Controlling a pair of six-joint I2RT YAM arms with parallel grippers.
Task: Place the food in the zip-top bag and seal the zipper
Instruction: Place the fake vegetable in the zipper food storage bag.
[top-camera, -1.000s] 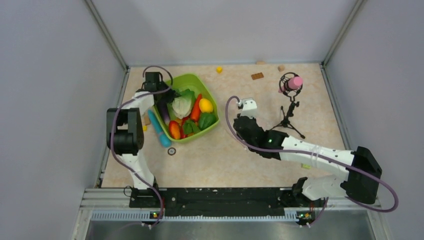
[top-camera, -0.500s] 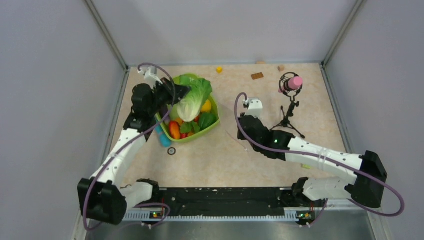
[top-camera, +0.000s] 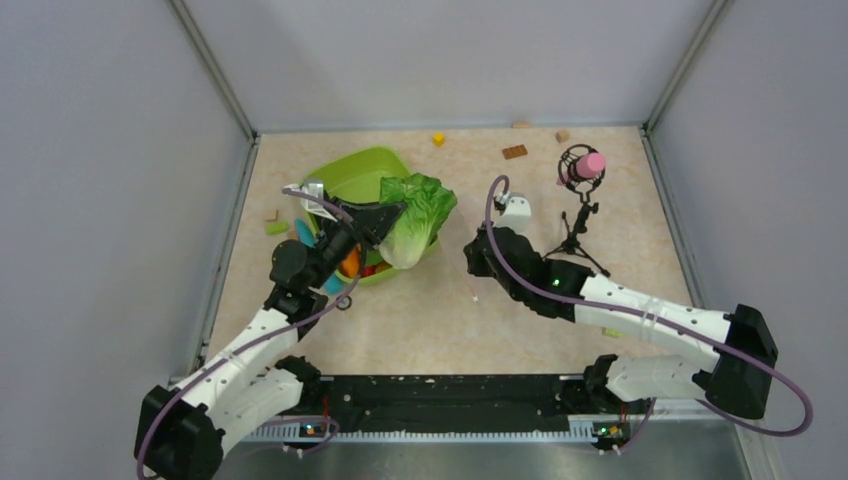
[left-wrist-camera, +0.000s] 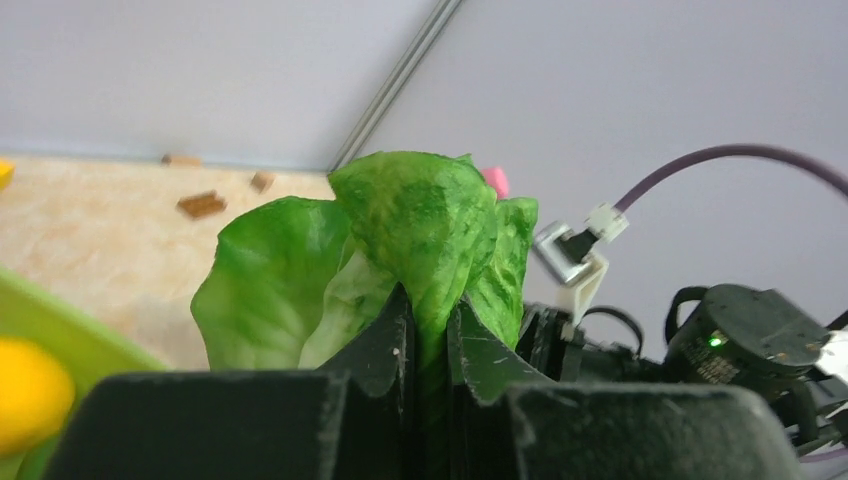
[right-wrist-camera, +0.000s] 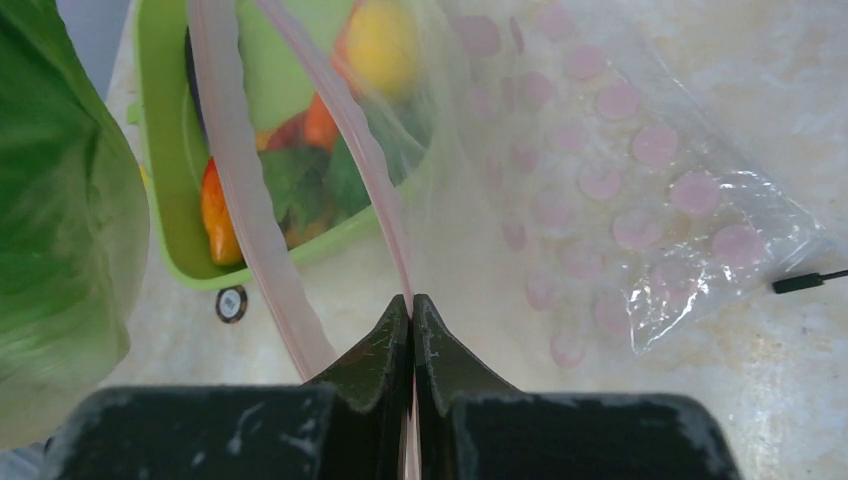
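No text, label, brand or number can be read anywhere; the zip-top bag (right-wrist-camera: 640, 170) bears only plain pink dots.

A tripod stand (top-camera: 581, 167) is set well right of the lime-green tray (top-camera: 362, 168); a yellow block (top-camera: 438, 139) is seen near the tray's far right corner.
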